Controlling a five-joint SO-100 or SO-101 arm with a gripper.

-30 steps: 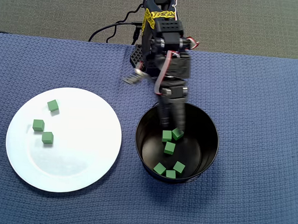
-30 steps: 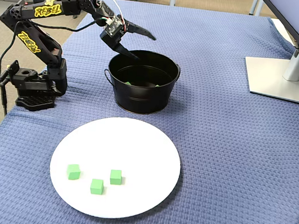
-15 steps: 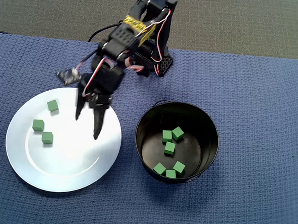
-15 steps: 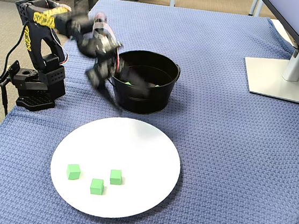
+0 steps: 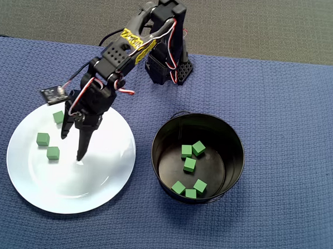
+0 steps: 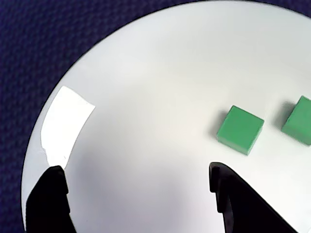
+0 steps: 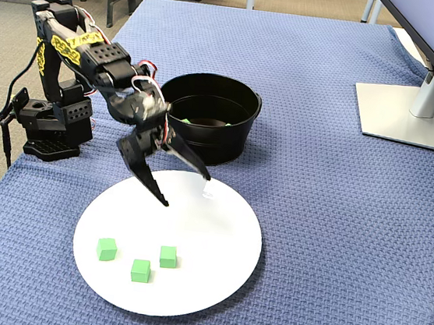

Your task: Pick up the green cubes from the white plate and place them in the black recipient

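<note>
In the overhead view, the black arm is reaching down and to the left from its base, and its fingers are standing spread apart and empty over the white plate. Three green cubes are lying on the left part of the plate: one near the upper edge, two lower down close together, all left of the fingertips and clear of them. The black recipient is sitting on the blue cloth of the bench to the right of the plate, apart from it, and six more green cubes are resting on its floor.

In the wrist view, two dark fingers are coming up from the bottom edge, well separated, with bare plate showing between them and nothing gripped. One green cube is lying above the right fingertip, not touching it, and a second is being cut off by the right edge.

In the fixed view, the arm is bending from the left over the far rim of the plate, fingers splayed wide and pointing down toward the plate. The three cubes are sitting near the plate's front left, well apart from the fingertips. The recipient is standing just behind the plate, and a grey monitor stand is resting at the far right.
</note>
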